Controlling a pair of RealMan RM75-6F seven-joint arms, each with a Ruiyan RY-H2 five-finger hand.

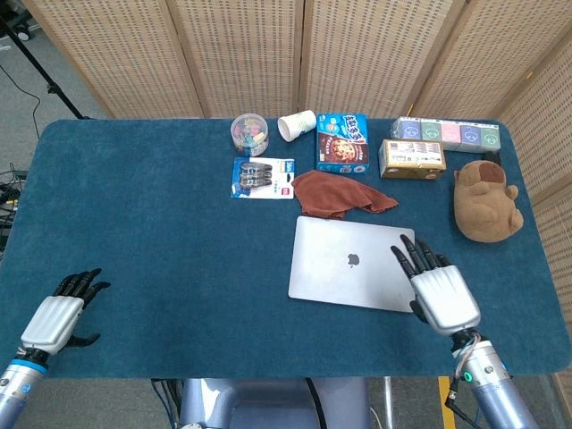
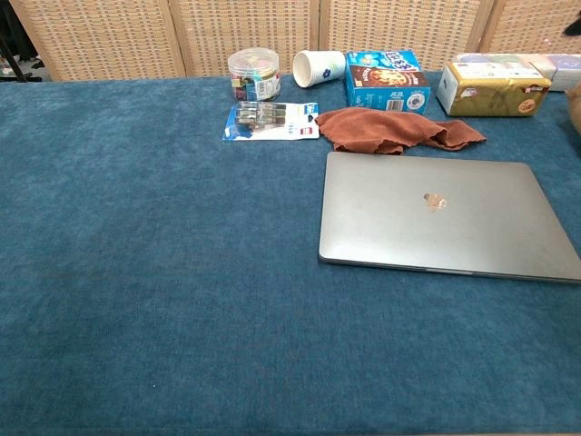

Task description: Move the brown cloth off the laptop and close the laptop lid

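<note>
The silver laptop (image 1: 352,263) (image 2: 436,214) lies flat on the blue table with its lid down. The brown cloth (image 1: 338,194) (image 2: 392,128) lies crumpled on the table just behind the laptop's far edge, off the lid. My right hand (image 1: 436,286) is raised over the laptop's right front corner, fingers spread and empty; in the chest view only a dark tip shows at the top right corner. My left hand (image 1: 58,315) hovers above the table near its front left edge, fingers apart, holding nothing.
Behind the cloth stand a clear jar (image 1: 249,132), a tipped paper cup (image 1: 297,124), a blue snack box (image 1: 343,143), a yellow box (image 1: 412,158) and a row of small boxes (image 1: 447,133). A clip pack (image 1: 263,176) lies left of the cloth; a plush toy (image 1: 485,201) sits right.
</note>
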